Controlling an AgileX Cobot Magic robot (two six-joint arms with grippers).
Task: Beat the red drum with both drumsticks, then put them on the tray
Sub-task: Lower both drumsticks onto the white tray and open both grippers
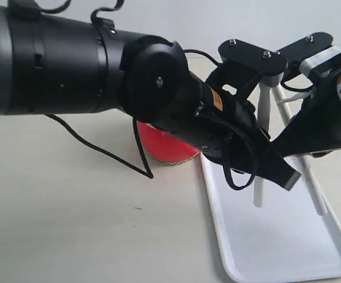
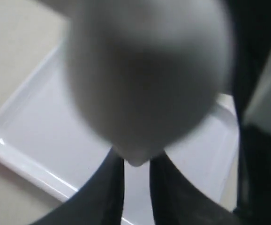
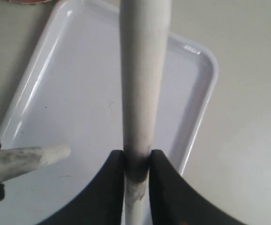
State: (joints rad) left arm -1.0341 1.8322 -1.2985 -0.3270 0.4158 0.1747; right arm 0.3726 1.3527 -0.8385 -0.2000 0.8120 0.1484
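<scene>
Left drumstick: pinched between left fingers. Right drumstick: pinched between right fingers. Both hung over tray, not yet laid down. Red drum: stood on tabletop beside tray, clear of sticks. Beating judged done; placing remained.

Left arm: black thick cylinder, grey end band, round joint cap, yellow label, loose black cable.
Right arm: black, white bracket, screwed plate.
Right gripper: black tapered fingers.
</scene>
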